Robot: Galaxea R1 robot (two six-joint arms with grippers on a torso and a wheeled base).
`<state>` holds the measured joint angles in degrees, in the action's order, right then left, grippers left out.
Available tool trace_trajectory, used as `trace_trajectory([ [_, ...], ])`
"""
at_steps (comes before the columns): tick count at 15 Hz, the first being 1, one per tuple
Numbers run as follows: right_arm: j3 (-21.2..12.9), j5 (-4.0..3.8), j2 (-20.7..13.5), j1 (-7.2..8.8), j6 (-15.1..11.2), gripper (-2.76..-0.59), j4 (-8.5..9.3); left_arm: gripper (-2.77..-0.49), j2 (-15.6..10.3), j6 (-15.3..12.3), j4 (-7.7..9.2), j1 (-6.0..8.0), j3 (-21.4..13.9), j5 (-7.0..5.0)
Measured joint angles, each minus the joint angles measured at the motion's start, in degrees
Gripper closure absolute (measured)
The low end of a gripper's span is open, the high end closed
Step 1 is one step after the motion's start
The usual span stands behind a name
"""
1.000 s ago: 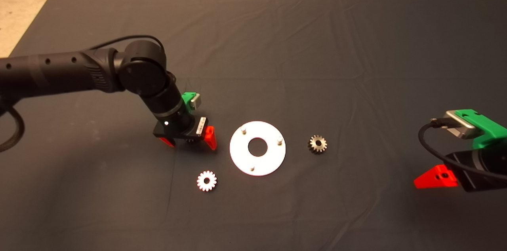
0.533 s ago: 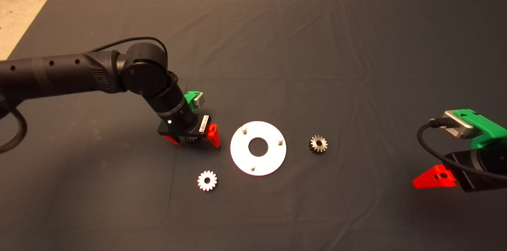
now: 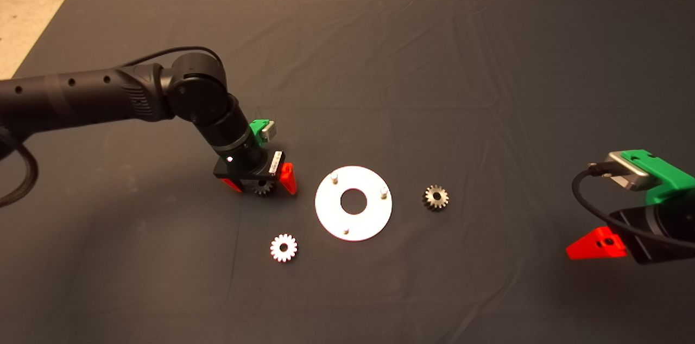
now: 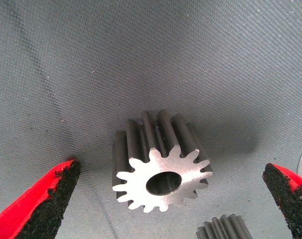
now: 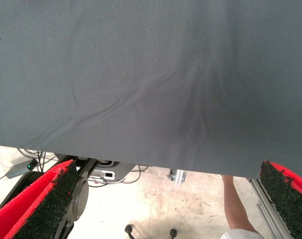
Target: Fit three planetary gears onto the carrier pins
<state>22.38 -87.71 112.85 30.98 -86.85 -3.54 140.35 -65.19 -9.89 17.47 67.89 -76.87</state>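
Left gripper (image 3: 261, 185) is sitting wide open astride a gear (image 3: 264, 188) left of the white disc (image 3: 353, 203), shifted slightly up-left versus before. Two other gears (image 3: 283, 248) (image 3: 435, 197) are lying loose. Right gripper (image 3: 594, 243) is parked lower right, spread wide.

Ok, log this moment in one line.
left tool open, straddling gear on mat | right tool parked, open | pins bare

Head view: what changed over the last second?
The left end effector made only a small shuffle over the gear beside the white disc, ending slightly back toward its own side, fingers open on both sides of the gear, nothing gripped. The disc, its three pins, the other two gears and the parked right end effector stayed put.
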Motion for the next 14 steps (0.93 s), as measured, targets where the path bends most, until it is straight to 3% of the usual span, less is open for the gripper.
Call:
trace_trajectory([
  [4, 0.0, 0.00, 0.0, 0.00, 0.0, -2.73, 0.01, -2.48, 0.1, 0.1, -0.09, -0.02, 0.0, -2.00],
  [9, 0.0, 0.01, 0.0, 0.00, 0.0, -2.73, 0.02, -2.24, 0.8, -0.2, -0.22, -0.02, 0.0, -2.41],
  [12, 0.0, 0.01, 0.0, 0.00, 0.0, -2.73, 0.02, -2.22, 3.3, -0.3, -0.24, 0.66, 0.1, -2.86],
  [14, 0.0, -0.07, 0.0, 0.00, 0.0, -2.73, 0.02, -2.08, 3.9, -0.5, -0.24, 1.11, 0.7, -2.69],
])
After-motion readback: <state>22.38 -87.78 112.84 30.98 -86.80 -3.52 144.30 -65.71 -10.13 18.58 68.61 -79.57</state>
